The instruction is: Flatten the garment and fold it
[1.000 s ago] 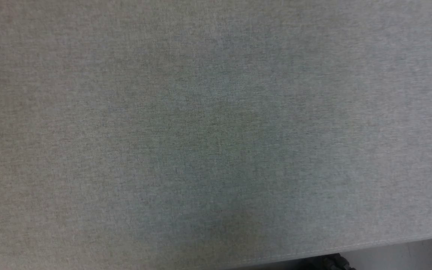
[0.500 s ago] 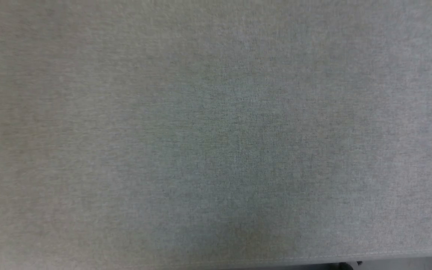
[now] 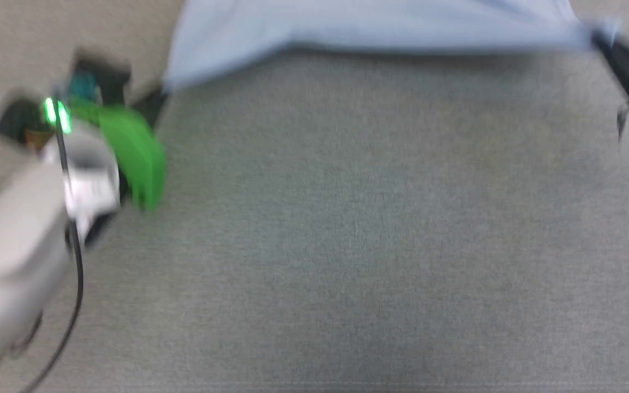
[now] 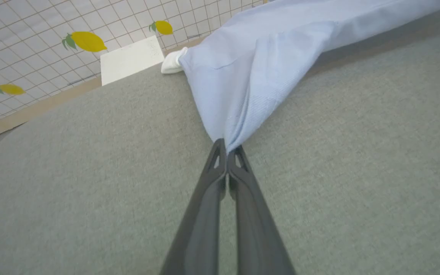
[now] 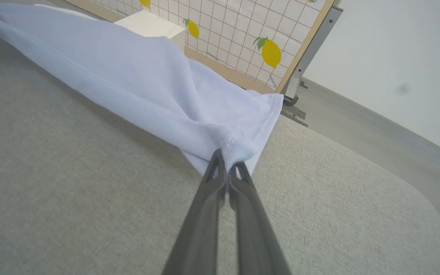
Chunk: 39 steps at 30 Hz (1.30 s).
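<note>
Tightly pinched the garment at both ends with the left fingers and right fingers, closed on bunched corners; held it stretched over the grey desk.

No text, label, brand or number can be read in any view. A faint grey mark on the top of the white box, upper left of the left wrist view, is too small to make out.
</note>
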Tool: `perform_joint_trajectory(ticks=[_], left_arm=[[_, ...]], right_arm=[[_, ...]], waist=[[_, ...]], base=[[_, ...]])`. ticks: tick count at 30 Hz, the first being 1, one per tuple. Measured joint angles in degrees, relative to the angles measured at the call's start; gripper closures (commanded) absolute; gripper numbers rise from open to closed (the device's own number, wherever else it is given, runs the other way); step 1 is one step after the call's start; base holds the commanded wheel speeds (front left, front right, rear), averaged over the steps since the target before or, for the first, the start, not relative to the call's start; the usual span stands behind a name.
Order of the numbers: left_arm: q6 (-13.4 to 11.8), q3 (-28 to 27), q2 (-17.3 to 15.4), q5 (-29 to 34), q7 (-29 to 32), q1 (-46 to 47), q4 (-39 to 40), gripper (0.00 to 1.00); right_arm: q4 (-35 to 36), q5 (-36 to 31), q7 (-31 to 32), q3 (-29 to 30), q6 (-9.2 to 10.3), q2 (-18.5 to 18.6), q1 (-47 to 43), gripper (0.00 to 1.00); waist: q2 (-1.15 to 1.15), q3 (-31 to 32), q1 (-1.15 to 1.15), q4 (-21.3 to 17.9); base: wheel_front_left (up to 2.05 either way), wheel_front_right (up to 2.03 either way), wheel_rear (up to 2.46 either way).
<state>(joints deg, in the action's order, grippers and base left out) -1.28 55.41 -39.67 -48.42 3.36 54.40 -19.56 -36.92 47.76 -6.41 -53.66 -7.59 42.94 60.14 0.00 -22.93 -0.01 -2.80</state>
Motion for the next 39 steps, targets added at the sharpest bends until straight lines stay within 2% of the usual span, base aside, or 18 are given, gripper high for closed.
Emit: perform_joint_trajectory(ticks=[6,9,14,18,25,28,33,39], left_arm=[[-4.9,4.0,-8.4,-2.4,5.7,-13.2,16.2,1.0],[-7.0,5.7,-11.4,-3.5,7.2,-17.6,23.2,1.0],[-9.0,8.4,-14.0,-5.2,10.2,-23.0,32.0,1.0],[-10.9,10.8,-15.8,-7.7,12.6,-27.5,37.8,1.0],[-14.5,13.0,-16.0,-10.8,12.2,-34.0,40.5,1.0],[-15.0,14.0,-15.6,-10.8,12.0,-35.8,40.6,1.0],[-16.6,12.4,-13.5,-10.6,9.1,-36.0,40.1,1.0],[-19.9,5.3,-9.3,-10.8,3.1,-32.4,37.2,1.0]], right_arm=[[3.4,1.3,2.0,-1.3,0.0,3.5,-10.9,1.0],[6.1,2.8,4.1,-2.1,0.0,4.9,-15.6,1.0],[10.6,7.2,7.8,-2.0,0.0,8.7,-23.2,1.0],[16.2,10.9,13.7,-2.3,0.0,13.1,-30.7,1.0],[23.7,14.1,22.2,-2.0,0.01,18.8,-38.4,1.0],[25.9,15.1,24.3,-0.8,0.01,20.1,-40.9,1.0],[27.2,15.2,23.4,4.1,0.01,20.2,-42.8,1.0],[28.8,15.3,20.8,11.4,0.01,19.0,-43.8,1.0]], waist=[[0.0,6.1,0.0,1.0],[0.0,8.7,0.0,1.5],[0.0,12.4,0.0,2.4],[0.0,15.9,0.0,3.2],[0.0,19.3,0.0,3.7],[0.0,19.5,0.0,3.6],[0.0,18.5,0.0,3.5],[0.0,16.1,0.0,3.3]], base=[[0.0,0.0,0.0],[0.0,0.0,0.0],[0.0,0.0,0.0],[0.0,0.0,0.0],[0.0,0.0,0.0],[0.0,0.0,0.0],[0.0,0.0,0.0],[0.0,0.0,0.0]])
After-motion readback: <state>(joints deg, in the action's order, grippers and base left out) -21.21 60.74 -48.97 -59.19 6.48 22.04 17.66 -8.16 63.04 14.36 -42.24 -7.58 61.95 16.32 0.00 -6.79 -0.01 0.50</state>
